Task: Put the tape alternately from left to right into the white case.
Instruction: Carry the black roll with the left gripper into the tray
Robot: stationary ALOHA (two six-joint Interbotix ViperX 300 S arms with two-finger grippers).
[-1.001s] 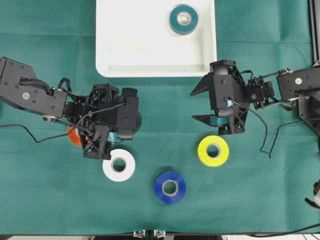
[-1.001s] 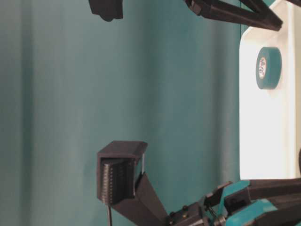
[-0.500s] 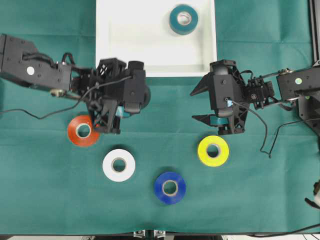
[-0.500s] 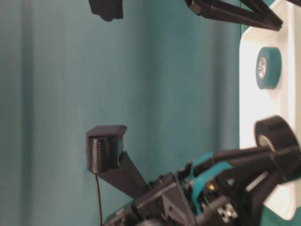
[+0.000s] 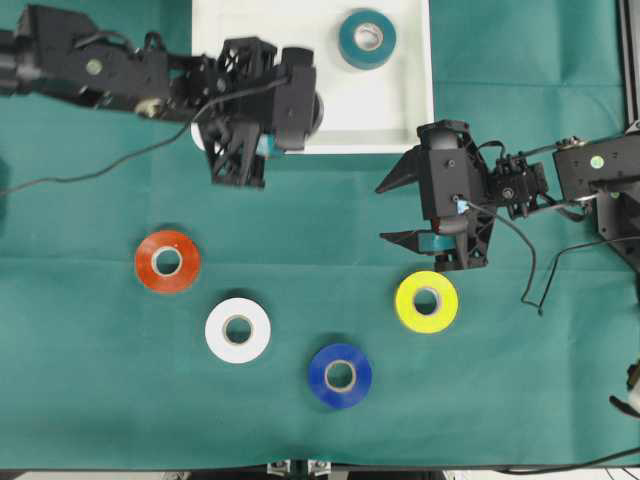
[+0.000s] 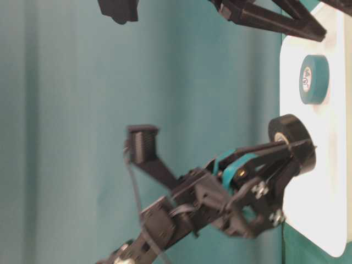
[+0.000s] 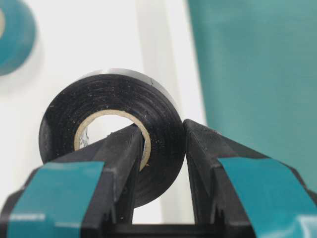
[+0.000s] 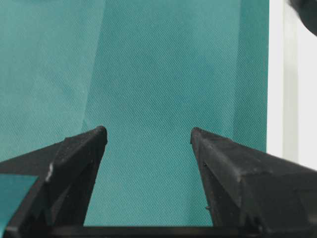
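Note:
My left gripper is shut on a black tape roll, one finger through its core and one on its outer face. In the overhead view the gripper holds it above the front left part of the white case. The table-level view shows the black roll raised over the case. A teal tape roll lies flat in the case's far right corner. My right gripper hangs open over bare cloth, in front of the case's front right corner, with nothing between its fingers.
On the green cloth lie an orange roll, a white roll, a blue roll and a yellow roll, the yellow one just below my right gripper. A cable trails from the right arm.
My left gripper rose from the cloth beside the orange roll and carried the black roll up and right, over the case's front edge. The right arm stayed put.

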